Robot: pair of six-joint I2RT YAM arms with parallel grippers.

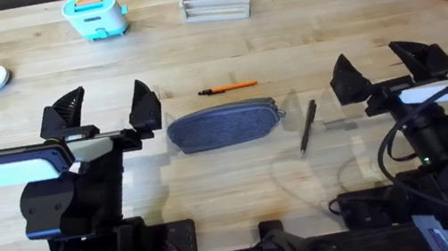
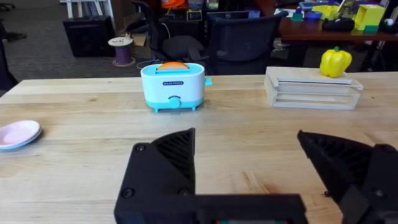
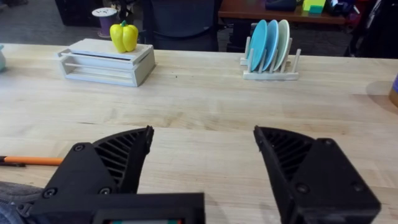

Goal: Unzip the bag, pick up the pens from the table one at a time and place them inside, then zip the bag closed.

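- Bag (image 1: 224, 125): zipped; small pull may slip from fingers.
- Pens, orange (image 1: 229, 88), black (image 1: 308, 126): slim, may roll.
- Left gripper (image 1: 103, 110), right gripper (image 1: 387, 63): wide open, empty.

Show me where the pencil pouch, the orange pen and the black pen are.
pencil pouch (image 1: 224, 125), overhead view, middle of its fabric side.
orange pen (image 1: 231, 87), overhead view, middle of its barrel.
black pen (image 1: 308, 126), overhead view, middle of its barrel.
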